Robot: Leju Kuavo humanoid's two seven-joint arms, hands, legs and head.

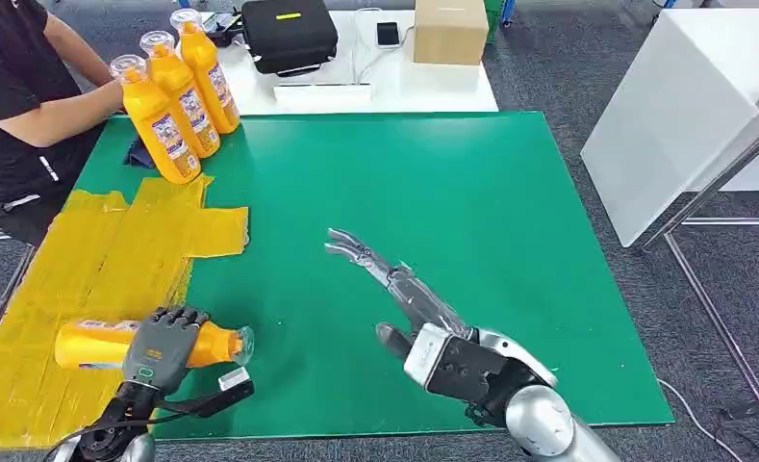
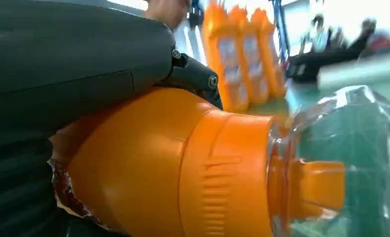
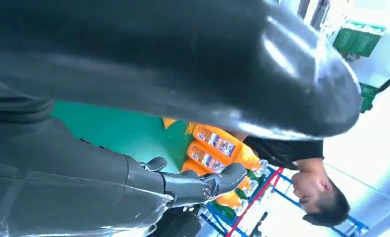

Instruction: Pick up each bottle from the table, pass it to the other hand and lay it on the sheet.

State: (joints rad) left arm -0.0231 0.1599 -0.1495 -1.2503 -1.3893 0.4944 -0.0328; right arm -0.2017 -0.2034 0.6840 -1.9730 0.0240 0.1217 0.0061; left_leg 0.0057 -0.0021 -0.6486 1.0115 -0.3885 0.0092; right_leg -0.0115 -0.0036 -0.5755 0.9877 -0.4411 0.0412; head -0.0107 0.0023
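Now your left hand [image 1: 164, 337] grips the bottle [image 1: 91, 344], lying half on the yellow sheet [image 1: 115, 260] | right hand [image 1: 394, 289] spread wide, holding nothing | risk: the round bottle may roll onto the green tabletop [image 1: 433, 192] once you release it.

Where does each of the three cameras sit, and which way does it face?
Head view: high on the body, looking down at the green table; both arms show.
Left wrist view: behind the left hand, close on the held bottle.
Right wrist view: behind the empty right hand, facing the person.
All views share the three upright bottles.
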